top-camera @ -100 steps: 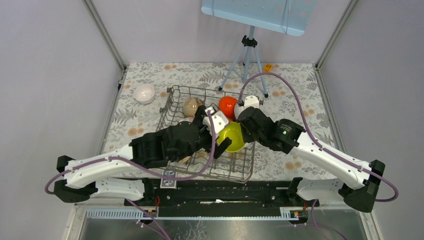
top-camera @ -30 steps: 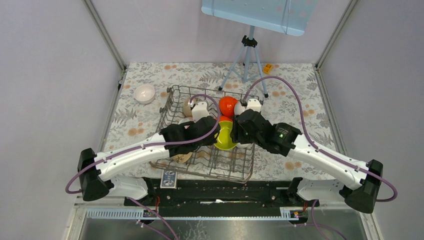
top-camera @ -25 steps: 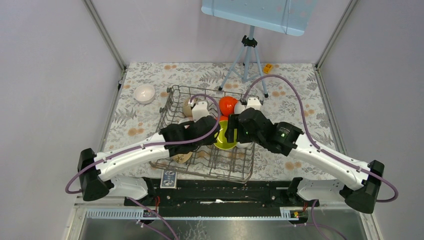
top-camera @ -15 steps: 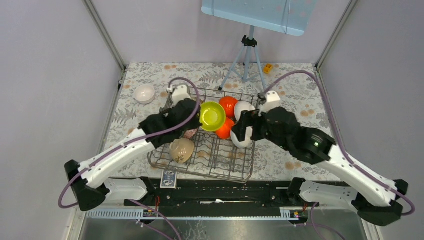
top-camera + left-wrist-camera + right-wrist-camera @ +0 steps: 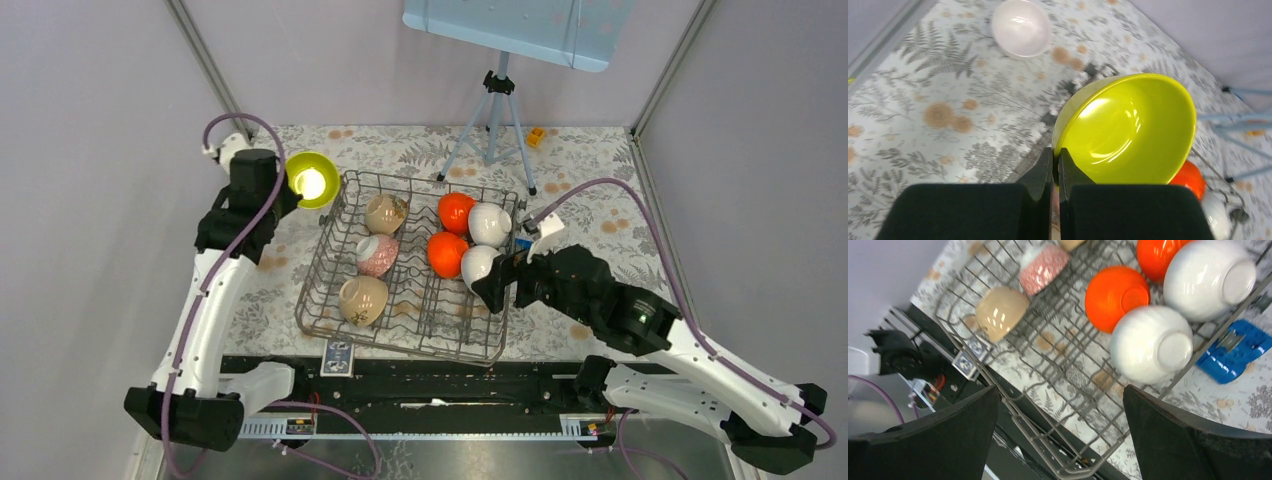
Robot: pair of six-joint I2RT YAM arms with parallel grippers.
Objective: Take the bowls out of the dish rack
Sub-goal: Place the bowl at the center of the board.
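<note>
My left gripper (image 5: 288, 186) (image 5: 1055, 156) is shut on the rim of the lime-yellow bowl (image 5: 313, 180) (image 5: 1128, 130). It holds the bowl above the table, left of the dish rack's (image 5: 402, 343) far left corner. A pale bowl (image 5: 1021, 34) sits upright on the cloth beyond it. The rack (image 5: 1073, 470) holds two beige bowls (image 5: 385, 213) (image 5: 363, 299), a pink speckled bowl (image 5: 377, 255), two orange bowls (image 5: 456, 211) (image 5: 446, 254) and two white bowls (image 5: 489, 224) (image 5: 478, 265). My right gripper (image 5: 497, 288) (image 5: 1060, 392) hangs open and empty over the rack's near right part.
A small blue block (image 5: 522, 243) (image 5: 1233, 357) lies just outside the rack's right side. A grey tripod (image 5: 490, 120) stands behind the rack, with a small orange block (image 5: 535, 135) beside it. A printed tag (image 5: 338, 357) lies at the table's near edge.
My left arm has carried the lime-yellow bowl from the rack's middle up and away to the far left. The right gripper let go of it, opened wide and drew back.
</note>
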